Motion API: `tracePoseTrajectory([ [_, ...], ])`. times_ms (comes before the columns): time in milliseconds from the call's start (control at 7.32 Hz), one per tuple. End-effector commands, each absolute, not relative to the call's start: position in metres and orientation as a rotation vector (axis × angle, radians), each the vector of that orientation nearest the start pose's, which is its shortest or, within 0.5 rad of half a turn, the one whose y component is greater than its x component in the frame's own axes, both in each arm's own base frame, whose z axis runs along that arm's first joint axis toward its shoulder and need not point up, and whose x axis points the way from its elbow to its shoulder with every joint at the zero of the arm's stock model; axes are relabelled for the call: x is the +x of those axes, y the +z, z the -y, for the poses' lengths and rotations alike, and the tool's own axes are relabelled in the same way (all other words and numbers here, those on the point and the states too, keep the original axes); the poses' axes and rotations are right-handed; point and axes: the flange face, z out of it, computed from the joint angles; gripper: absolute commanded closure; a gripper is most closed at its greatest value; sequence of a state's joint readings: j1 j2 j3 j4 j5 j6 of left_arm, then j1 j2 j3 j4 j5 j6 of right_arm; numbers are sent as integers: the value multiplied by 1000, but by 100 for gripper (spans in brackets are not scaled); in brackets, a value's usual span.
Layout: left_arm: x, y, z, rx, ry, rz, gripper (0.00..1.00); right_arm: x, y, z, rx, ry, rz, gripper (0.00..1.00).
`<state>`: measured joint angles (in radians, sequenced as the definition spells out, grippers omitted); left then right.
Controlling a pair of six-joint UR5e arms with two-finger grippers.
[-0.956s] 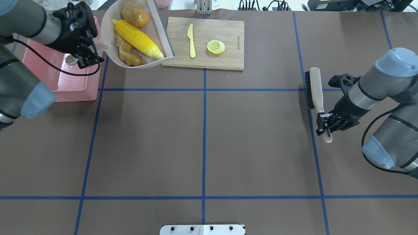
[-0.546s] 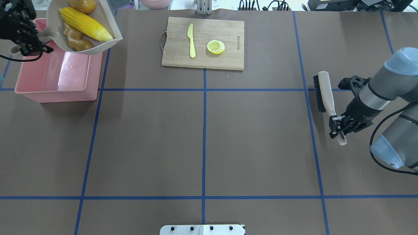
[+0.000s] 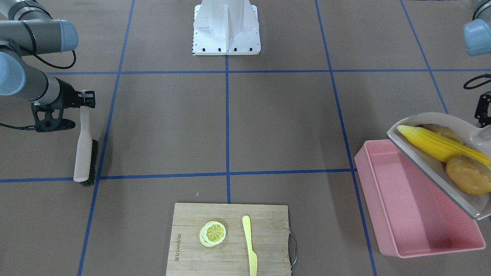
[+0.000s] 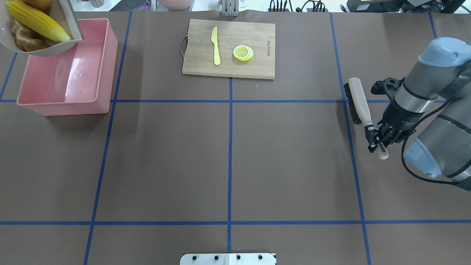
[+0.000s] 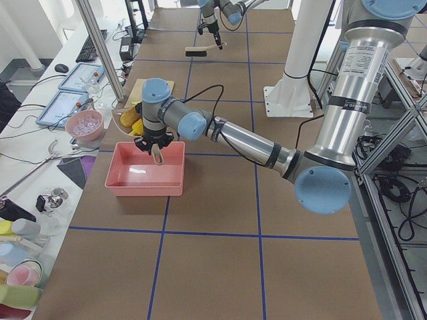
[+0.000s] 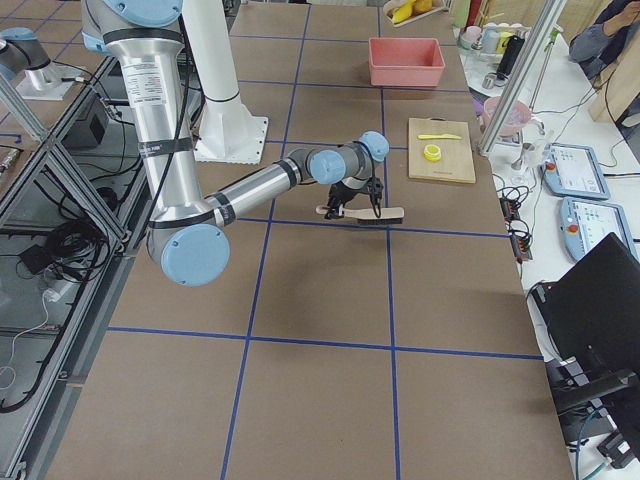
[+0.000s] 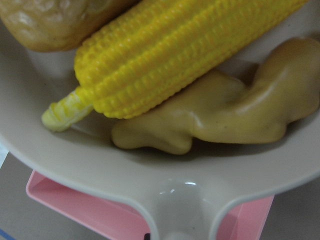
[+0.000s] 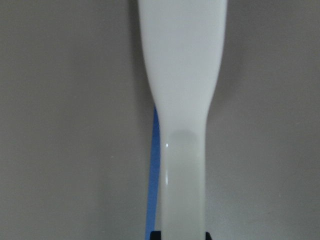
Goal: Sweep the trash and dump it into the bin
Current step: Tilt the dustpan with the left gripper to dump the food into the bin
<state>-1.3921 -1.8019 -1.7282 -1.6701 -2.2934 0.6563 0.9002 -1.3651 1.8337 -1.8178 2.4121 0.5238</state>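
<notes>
One shift: we are seeing the bin (image 4: 62, 108) partly under the dustpan (image 4: 40, 51), which has swung over from beside the cutting board (image 4: 257, 48), so tipping is likely coming next. Left gripper (image 5: 155, 148) is clamping its handle, with corn (image 4: 36, 20), potato (image 3: 468, 174) and ginger (image 7: 225, 115) sitting just ahead of it, not yet dumped; right gripper (image 4: 376, 141) is gripping the brush (image 4: 360, 103).

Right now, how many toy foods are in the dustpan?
3 in the dustpan: corn in the middle, potato on one side, ginger on the other; none looks hidden.
</notes>
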Motion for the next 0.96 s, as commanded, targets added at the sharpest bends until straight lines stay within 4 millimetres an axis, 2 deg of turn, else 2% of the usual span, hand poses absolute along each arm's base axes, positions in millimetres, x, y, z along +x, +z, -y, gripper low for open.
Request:
tracePoseTrajectory([
  [0,-2,477,579,538,934,-601,100,-287,454,468,-325,-250,782,100],
  [137,-8,491,579,493,915,-610,100,-275,481,454,-349,-234,753,100],
  [273,-10,501,582,455,904,-593,100,-268,488,447,-352,-220,749,100],
  [410,-10,498,589,446,901,-554,100,-268,490,445,-370,-186,743,100],
  [683,-6,499,608,367,891,-554,100,-277,464,453,-361,-136,757,100],
  [819,10,498,616,314,905,-571,100,-279,466,453,-366,-137,754,100],
])
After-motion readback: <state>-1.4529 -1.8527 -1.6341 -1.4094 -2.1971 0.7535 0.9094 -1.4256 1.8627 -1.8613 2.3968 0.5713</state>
